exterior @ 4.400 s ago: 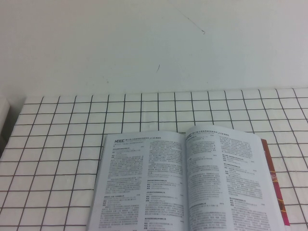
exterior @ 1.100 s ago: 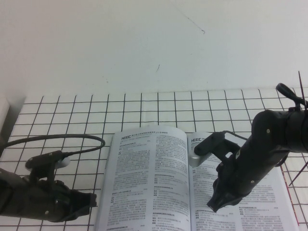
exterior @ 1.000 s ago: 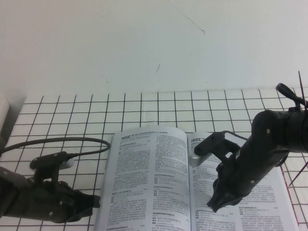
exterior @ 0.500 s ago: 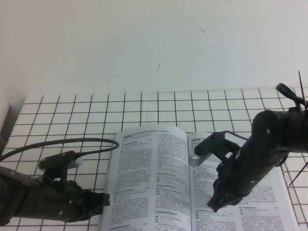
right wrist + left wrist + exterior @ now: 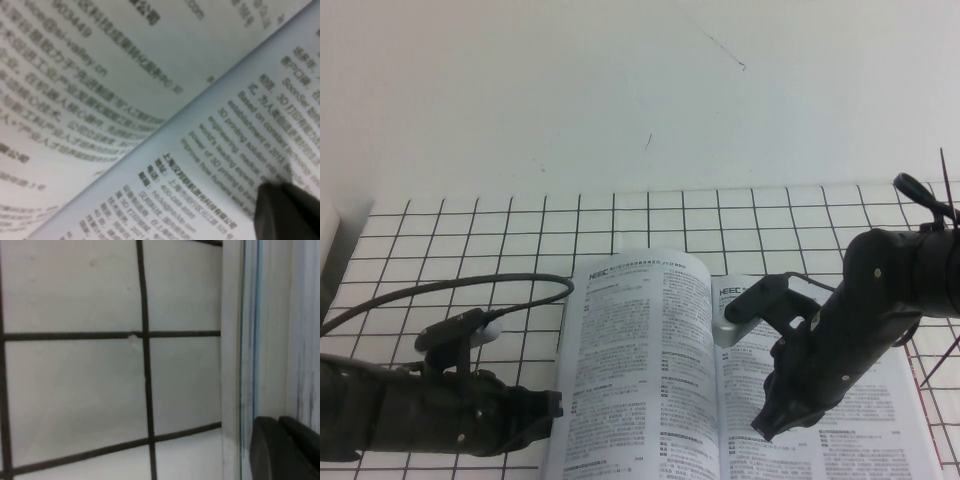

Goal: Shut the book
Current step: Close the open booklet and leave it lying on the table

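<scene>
An open book [image 5: 650, 360] with printed pages lies on the checked cloth at the near middle. Its left half is raised and curls toward the spine; its right page [image 5: 840, 440] lies flat. My left gripper [image 5: 552, 405] is low on the cloth at the book's left edge, shut, its fingertips [image 5: 272, 440] against the stacked page edges [image 5: 245, 340]. My right gripper [image 5: 767, 425] is shut, and its tip rests on the right page [image 5: 210, 150], close to the spine.
A white cloth with a black grid [image 5: 450, 250] covers the table, and a plain white wall [image 5: 620, 90] rises behind it. The left arm's cable [image 5: 440, 290] loops over the cloth. A thin dark rod [image 5: 945, 200] stands at the right edge.
My left arm has slid right along the cloth to the book's left edge. The left half of the book has risen and looks narrower. The right arm has not moved.
</scene>
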Controlling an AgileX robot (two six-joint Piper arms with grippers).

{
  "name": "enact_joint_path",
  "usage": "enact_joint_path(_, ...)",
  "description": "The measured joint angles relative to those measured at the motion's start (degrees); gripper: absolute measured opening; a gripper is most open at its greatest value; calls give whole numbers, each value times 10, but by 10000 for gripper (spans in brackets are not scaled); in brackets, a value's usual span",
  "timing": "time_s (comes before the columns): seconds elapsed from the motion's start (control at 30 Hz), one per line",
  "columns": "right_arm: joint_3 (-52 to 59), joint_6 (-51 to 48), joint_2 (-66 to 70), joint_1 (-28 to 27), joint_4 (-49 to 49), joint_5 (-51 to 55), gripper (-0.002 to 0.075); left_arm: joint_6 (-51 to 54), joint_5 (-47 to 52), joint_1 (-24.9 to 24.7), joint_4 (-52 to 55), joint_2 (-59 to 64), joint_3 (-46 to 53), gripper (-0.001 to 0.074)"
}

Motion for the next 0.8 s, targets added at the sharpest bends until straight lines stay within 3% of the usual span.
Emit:
enact_joint_path(0.33,0,1,0,0,-6,1,-3,109,1,-82,-102,37,-32,-4)
enact_joint_path(0.8,7,22,-61,-1,-28,3,-3,34,57,-140,-71,22,-148,-4)
